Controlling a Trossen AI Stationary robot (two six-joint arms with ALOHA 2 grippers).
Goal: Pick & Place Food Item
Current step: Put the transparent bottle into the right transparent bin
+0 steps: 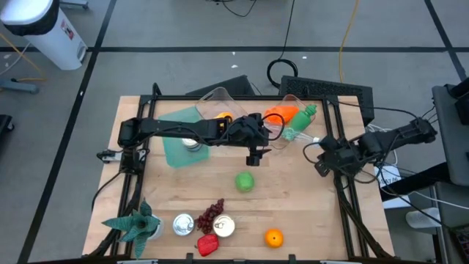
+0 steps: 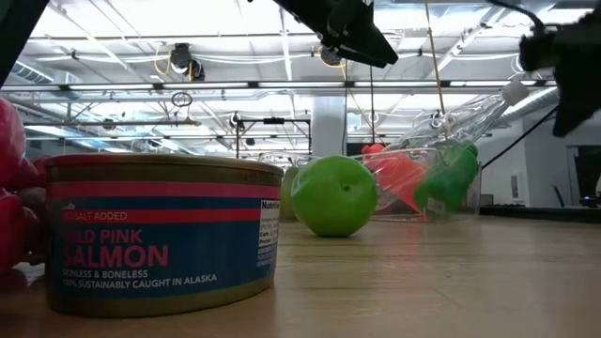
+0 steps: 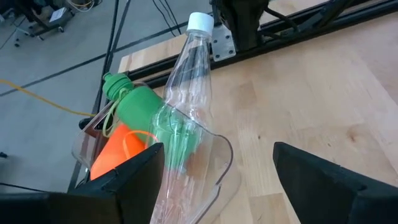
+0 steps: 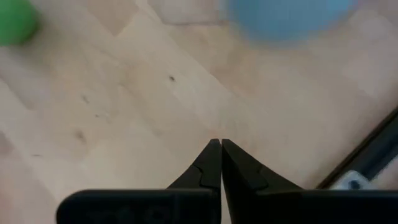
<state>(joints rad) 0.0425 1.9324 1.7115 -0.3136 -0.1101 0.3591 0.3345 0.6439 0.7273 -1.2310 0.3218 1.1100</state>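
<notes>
A green apple [image 1: 245, 181] [image 2: 333, 195] rests on the wooden table near its middle. An orange [image 1: 273, 237], a bunch of dark grapes [image 1: 212, 214] and a red pepper [image 1: 207, 244] lie near the front edge. My left gripper [image 1: 265, 143] [image 3: 217, 186] hangs open above the table, behind the apple, with its fingers facing a clear bottle [image 3: 186, 81]. My right gripper [image 1: 321, 163] [image 4: 221, 155] is shut over bare wood near the table's right edge, with nothing in it.
A clear tub [image 1: 289, 121] at the back right holds the clear bottle, a green bottle [image 3: 140, 106] and an orange bottle [image 3: 115, 149]. A teal plate [image 1: 179, 136] lies at the back left. Cans [image 1: 183, 224] [image 2: 160, 235] and a paper plant [image 1: 135, 224] stand at the front left.
</notes>
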